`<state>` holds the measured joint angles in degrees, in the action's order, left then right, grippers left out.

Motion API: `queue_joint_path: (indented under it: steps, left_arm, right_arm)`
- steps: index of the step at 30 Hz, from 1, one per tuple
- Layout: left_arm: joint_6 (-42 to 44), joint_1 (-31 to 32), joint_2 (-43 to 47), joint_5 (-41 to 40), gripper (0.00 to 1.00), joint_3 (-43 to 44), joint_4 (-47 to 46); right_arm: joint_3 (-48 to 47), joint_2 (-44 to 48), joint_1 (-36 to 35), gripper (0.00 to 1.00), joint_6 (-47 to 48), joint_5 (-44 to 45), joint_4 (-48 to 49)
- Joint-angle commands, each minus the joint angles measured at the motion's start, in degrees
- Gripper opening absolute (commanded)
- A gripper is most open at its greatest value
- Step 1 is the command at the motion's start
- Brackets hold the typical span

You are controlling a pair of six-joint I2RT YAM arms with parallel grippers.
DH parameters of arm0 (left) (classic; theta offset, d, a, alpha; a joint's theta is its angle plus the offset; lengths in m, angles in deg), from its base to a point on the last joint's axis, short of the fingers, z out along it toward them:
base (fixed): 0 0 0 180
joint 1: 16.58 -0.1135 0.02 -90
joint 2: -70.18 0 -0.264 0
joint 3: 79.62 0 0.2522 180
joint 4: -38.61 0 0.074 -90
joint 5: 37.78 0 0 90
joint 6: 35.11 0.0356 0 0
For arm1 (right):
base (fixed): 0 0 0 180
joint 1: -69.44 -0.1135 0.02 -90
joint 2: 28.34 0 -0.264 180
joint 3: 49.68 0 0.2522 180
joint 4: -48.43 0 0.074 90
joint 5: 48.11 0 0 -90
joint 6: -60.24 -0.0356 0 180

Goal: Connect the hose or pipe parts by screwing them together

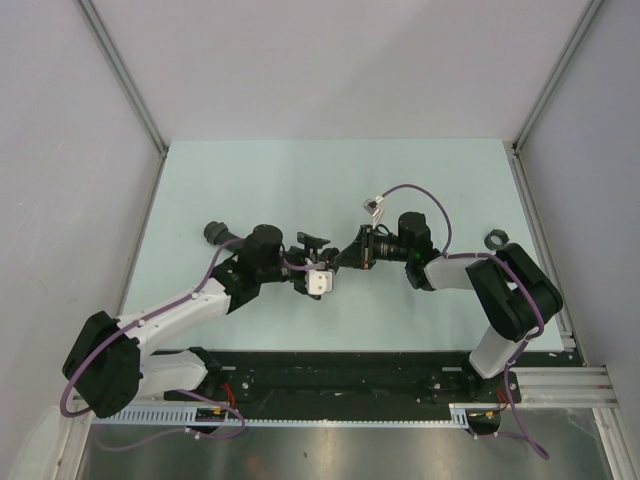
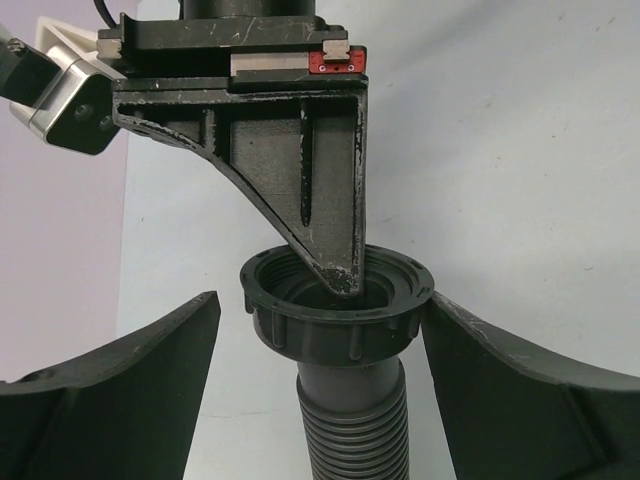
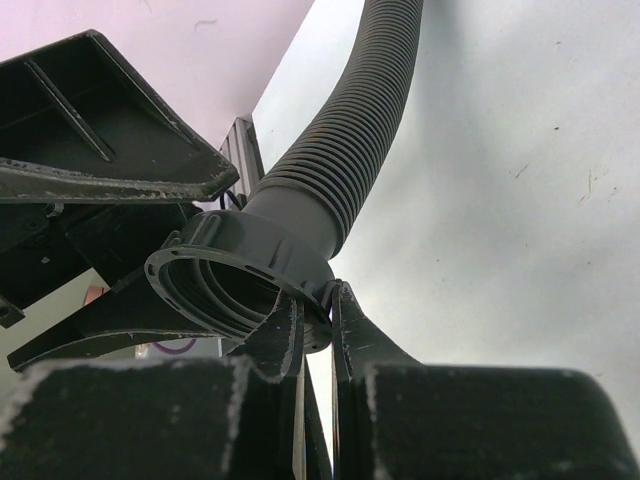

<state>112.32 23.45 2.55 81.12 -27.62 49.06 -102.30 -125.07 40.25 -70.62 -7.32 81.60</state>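
A black corrugated hose (image 2: 355, 420) ends in a wide ribbed, threaded collar (image 2: 340, 305), held above the table mid-scene. My right gripper (image 3: 318, 300) is shut on the collar's rim (image 3: 240, 275), one finger inside and one outside; its finger (image 2: 335, 240) comes down into the collar in the left wrist view. My left gripper (image 2: 322, 300) is open around the collar, its right finger against the ribs and its left finger a gap away. From above, the left gripper (image 1: 318, 247) and right gripper (image 1: 352, 252) meet tip to tip. A small black ring nut (image 1: 495, 240) lies alone at the right.
The pale green table (image 1: 250, 180) is walled by grey panels with aluminium posts (image 1: 120, 70) at the back corners. A black round piece (image 1: 215, 232) shows beyond the left wrist. A rail (image 1: 350, 375) with cable tracks runs along the near edge.
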Motion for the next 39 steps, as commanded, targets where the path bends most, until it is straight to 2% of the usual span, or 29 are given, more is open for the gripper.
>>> queue_joint_path:
  steps: [1, 7, 10, 16, 17, 20, 22, 23, 26, 29, 32, 35, 39]
  left_arm:
    - [-1.3, 0.6, -0.5, 2.6, 0.85, 2.4, -0.3]
    - [-1.2, 0.7, -1.0, 2.1, 0.82, 2.3, 0.1]
    - [-1.2, 0.8, -1.1, 2.4, 0.78, 2.4, 0.3]
    - [-1.4, 1.1, -1.2, 2.5, 0.53, 2.5, 0.9]
    - [-1.7, 1.1, -1.2, 2.6, 0.43, 2.7, 0.9]
    - [-4.5, 0.3, -1.5, 3.1, 0.29, 3.7, 1.0]
    - [-7.2, -1.3, -1.7, 5.4, 0.23, 4.2, 0.9]
    - [-8.4, -2.1, -1.6, 6.9, 0.16, 4.3, 0.9]
    - [-12.3, -4.5, -1.7, 11.6, 0.08, 4.1, 0.1]
    - [-15.0, -5.7, -1.4, 12.2, 0.02, 2.8, -2.4]
    - [-16.9, -6.9, -1.5, 12.4, 0.01, 1.9, -3.9]
    - [-19.1, -7.7, -1.7, 12.1, 0.00, 2.0, -4.1]
    - [-19.9, -7.3, -1.1, 12.7, 0.00, 1.7, -4.4]
  right_arm:
    - [-2.0, 0.3, -0.3, 0.00, 0.5, -1.4, 0.6]
    - [-2.0, 0.3, -0.4, 0.00, 0.4, -1.4, 0.5]
    - [-2.0, 0.1, -0.4, 0.00, 0.3, -1.4, 0.6]
    - [-2.0, 0.2, -0.4, 0.00, 0.0, -1.2, 0.3]
    - [-2.0, 0.6, -0.4, 0.05, -0.2, -1.0, 0.2]
    - [-2.0, 1.9, -0.1, 0.23, -0.9, 0.3, -1.6]
    - [-2.0, 2.9, 0.4, 0.29, -1.3, 1.7, -3.9]
    - [-2.0, 3.6, 0.7, 0.32, -2.2, 2.0, -4.8]
    - [-1.7, 6.0, 1.6, 0.32, -3.0, 2.5, -6.4]
    - [-1.5, 8.1, 1.6, 0.32, -3.9, 2.4, -6.6]
    - [-1.2, 9.6, 1.7, 0.33, -5.2, 2.5, -6.2]
    - [-0.9, 11.9, 2.2, 0.42, -4.0, 5.6, -9.6]
    - [-0.7, 16.7, 2.9, 0.45, 0.2, 11.6, -17.6]
